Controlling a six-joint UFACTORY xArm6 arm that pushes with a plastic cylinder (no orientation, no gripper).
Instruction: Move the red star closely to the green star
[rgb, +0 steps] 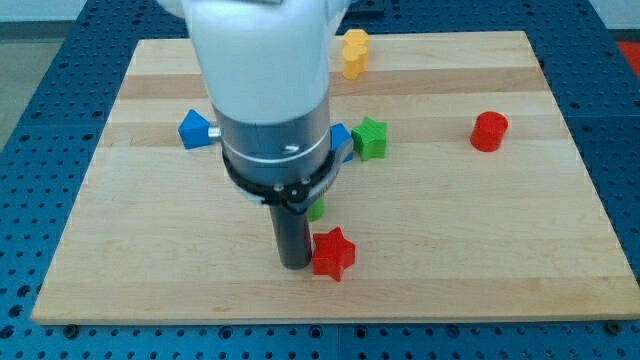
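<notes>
The red star (333, 253) lies near the view's bottom centre of the wooden board. The green star (370, 138) lies above it, toward the view's top, a fair gap away. My tip (293, 264) is the lower end of the dark rod and rests just left of the red star, touching or almost touching its left side. The arm's grey body hides the board area above the rod.
A small green block (316, 209) peeks out beside the rod, mostly hidden. A blue block (341, 139) sits just left of the green star. Another blue block (196, 129) is at the left, a yellow block (354, 53) at the top, a red cylinder (489, 131) at the right.
</notes>
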